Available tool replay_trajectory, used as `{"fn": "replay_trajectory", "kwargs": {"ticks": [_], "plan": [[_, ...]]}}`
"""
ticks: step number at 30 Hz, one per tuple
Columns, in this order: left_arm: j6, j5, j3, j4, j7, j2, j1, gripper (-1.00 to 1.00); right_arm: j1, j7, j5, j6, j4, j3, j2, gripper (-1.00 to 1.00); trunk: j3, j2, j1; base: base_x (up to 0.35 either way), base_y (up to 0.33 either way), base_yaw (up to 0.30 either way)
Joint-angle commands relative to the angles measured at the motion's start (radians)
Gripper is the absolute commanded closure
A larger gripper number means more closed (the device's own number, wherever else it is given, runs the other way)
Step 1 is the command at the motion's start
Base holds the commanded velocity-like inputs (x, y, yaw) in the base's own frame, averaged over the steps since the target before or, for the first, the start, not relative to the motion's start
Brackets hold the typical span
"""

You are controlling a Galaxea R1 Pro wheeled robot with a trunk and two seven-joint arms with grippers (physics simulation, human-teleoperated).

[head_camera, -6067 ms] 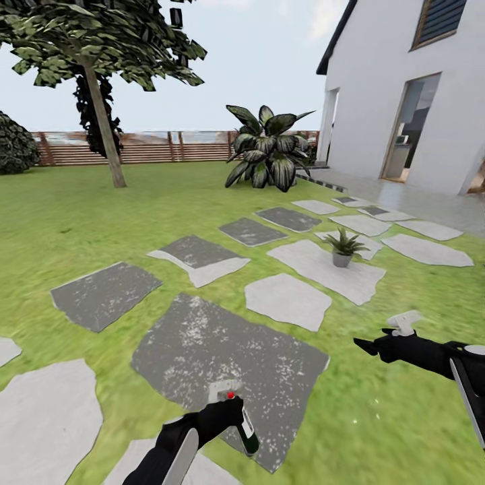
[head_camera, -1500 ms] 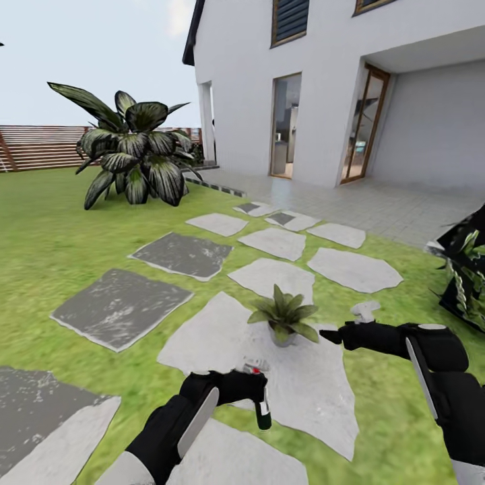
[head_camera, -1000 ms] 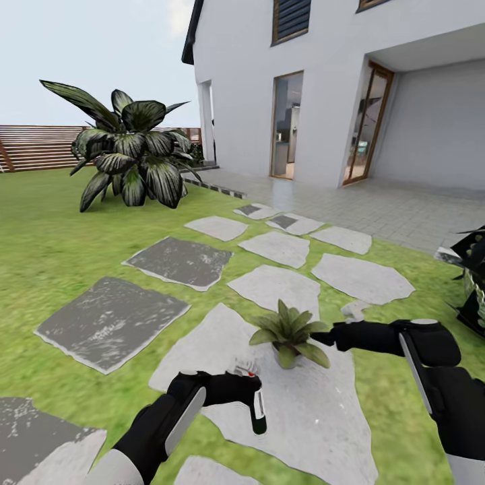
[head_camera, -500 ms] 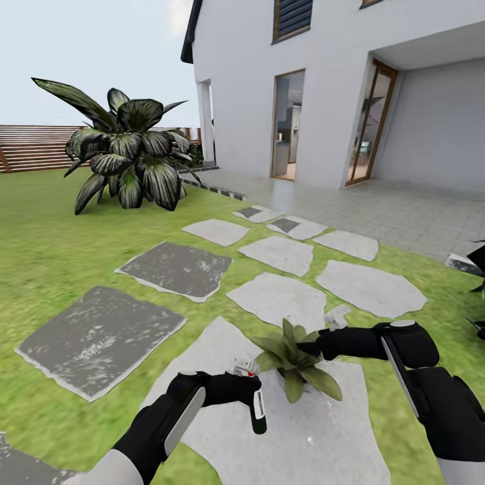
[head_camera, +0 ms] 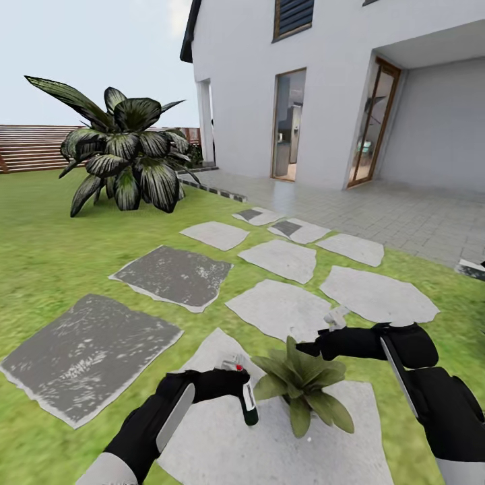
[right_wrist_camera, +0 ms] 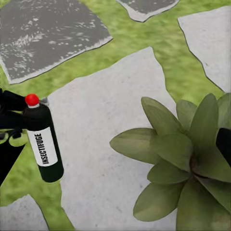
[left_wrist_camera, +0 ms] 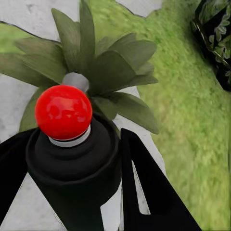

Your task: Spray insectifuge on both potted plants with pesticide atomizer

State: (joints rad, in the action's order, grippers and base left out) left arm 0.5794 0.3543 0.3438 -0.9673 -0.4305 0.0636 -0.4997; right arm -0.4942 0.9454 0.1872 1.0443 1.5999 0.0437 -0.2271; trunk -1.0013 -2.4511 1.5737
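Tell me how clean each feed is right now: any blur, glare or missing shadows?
Head view: sharp, even daylight, no glare; the potted plant casts almost no shadow on its stepping stone. Left wrist view: the pesticide atomizer in the left pincer is crisp, but the grass behind smears. Right wrist view: the label reads clearly, leaf edges slightly soft.

Dark-green pesticide atomizer (head_camera: 248,403), red-tipped, hangs upright just beside the potted plant (head_camera: 301,386) on pale stone.

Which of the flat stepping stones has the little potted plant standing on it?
The pale stone nearest the robot, under both arms. The potted plant stands on it; the darker slab and paler stones beyond are bare.
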Motion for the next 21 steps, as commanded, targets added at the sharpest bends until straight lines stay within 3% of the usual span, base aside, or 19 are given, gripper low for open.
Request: {"fn": "replay_trajectory", "kwargs": {"ticks": [1, 3, 4, 5, 9, 11, 14, 16, 21], "plan": [[0.009, 0.012, -0.015, -0.001, -0.005, -0.002, 0.002, 1.0, -0.002, 0.01, 0.011, 0.003, 0.0, 0.0, 0.0, -1.0, -0.001, 0.0, 0.0, 0.012, 0.0, 0.0], [0.007, 0.042, -0.044, -0.003, -0.059, -0.021, 0.005, 1.0, -0.003, 0.009, 0.013, 0.003, -0.004, 0.001, 0.001, -1.0, -0.001, 0.0, 0.0, 0.006, 0.0, 0.0], [0.001, 0.061, -0.056, -0.003, -0.167, -0.051, 0.004, 1.0, -0.006, 0.009, 0.013, 0.003, -0.016, 0.001, 0.004, -1.0, -0.001, 0.0, 0.0, 0.003, 0.0, 0.0], [-0.076, 0.068, -0.066, 0.001, -0.384, -0.109, -0.001, 1.0, -0.011, 0.009, 0.012, 0.003, -0.03, -0.001, 0.026, -1.0, -0.001, 0.0, 0.0, 0.0, 0.0, 0.0], [-0.243, 0.065, -0.064, 0.003, -0.45, -0.143, -0.003, 1.0, -0.013, 0.017, 0.001, 0.003, -0.028, 0.003, 0.041, -1.0, -0.001, 0.0, 0.0, 0.0, 0.0, 0.0], [-0.312, 0.035, -0.061, 0.004, -0.49, -0.166, -0.004, 1.0, -0.012, 0.028, -0.002, 0.003, -0.028, 0.013, 0.067, -1.0, -0.001, 0.0, 0.0, 0.0, 0.0, 0.0], [-0.343, -0.005, -0.059, 0.005, -0.58, -0.176, -0.005, 1.0, -0.012, 0.035, -0.002, 0.003, -0.028, 0.024, 0.086, -1.0, -0.001, 0.0, 0.0, 0.0, 0.0, 0.0], [-0.342, -0.024, -0.059, 0.005, -0.603, -0.177, -0.005, 1.0, -0.011, 0.037, -0.003, 0.003, -0.028, 0.031, 0.089, -1.0, -0.001, 0.0, 0.0, 0.0, 0.0, 0.0], [-0.352, -0.171, -0.059, 0.005, -0.634, -0.173, -0.005, 1.0, -0.01, 0.041, -0.006, 0.003, -0.028, 0.062, 0.092, -1.0, -0.001, 0.0, 0.0, 0.0, 0.0, 0.0]]}}
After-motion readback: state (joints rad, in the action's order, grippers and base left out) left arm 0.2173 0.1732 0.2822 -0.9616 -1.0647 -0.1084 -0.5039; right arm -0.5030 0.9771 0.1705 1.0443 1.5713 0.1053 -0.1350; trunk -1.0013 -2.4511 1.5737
